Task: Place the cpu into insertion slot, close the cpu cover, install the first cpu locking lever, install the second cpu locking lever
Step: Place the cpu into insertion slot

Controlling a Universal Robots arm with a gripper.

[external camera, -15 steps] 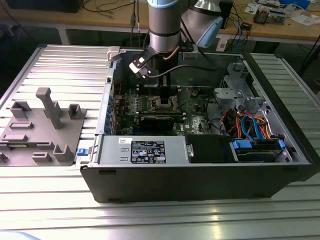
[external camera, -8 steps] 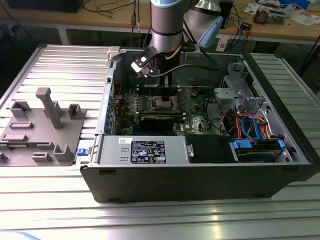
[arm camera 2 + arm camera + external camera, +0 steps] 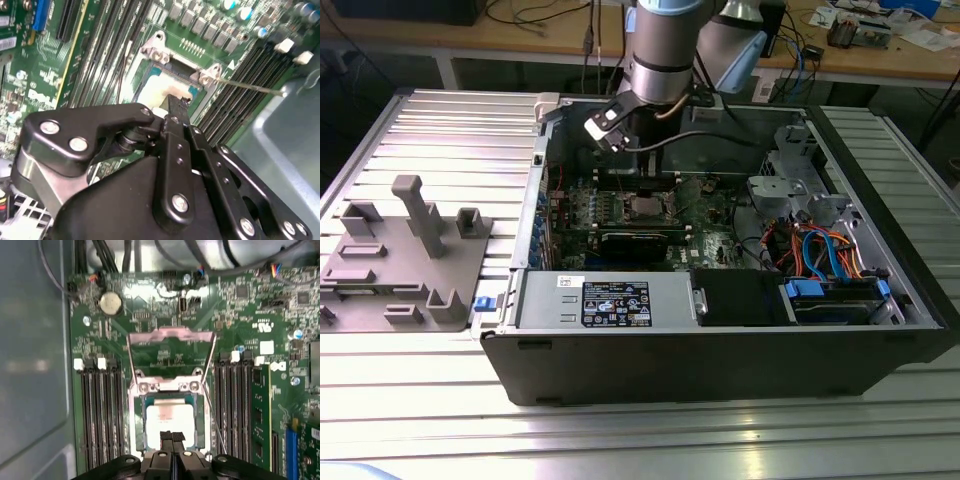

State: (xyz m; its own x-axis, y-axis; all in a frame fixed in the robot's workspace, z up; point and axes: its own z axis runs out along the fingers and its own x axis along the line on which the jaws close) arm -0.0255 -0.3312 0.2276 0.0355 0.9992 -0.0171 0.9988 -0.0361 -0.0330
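Observation:
The cpu (image 3: 169, 419), a silvery square, lies flat in the insertion slot (image 3: 201, 426) on the green board. The cpu cover (image 3: 170, 332) stands tilted up on its hinge beyond the slot, its window open to the board behind. A thin locking lever (image 3: 215, 427) sticks up beside the slot, and shows as a long rod (image 3: 250, 85) in the second wrist view. My gripper (image 3: 172, 436) hangs just above the near edge of the cpu, fingers pressed together with nothing between them. Its tips (image 3: 175, 105) sit over the slot. In the exterior view the arm (image 3: 660, 60) reaches down into the case over the slot (image 3: 645, 207).
Black memory slots (image 3: 97, 415) flank the socket, with a green memory module (image 3: 260, 415) on one side. The grey case wall (image 3: 30, 365) runs close by. The exterior view shows the power supply (image 3: 620, 300), drive cage with cables (image 3: 820, 250), and a grey fixture (image 3: 400, 250) on the table.

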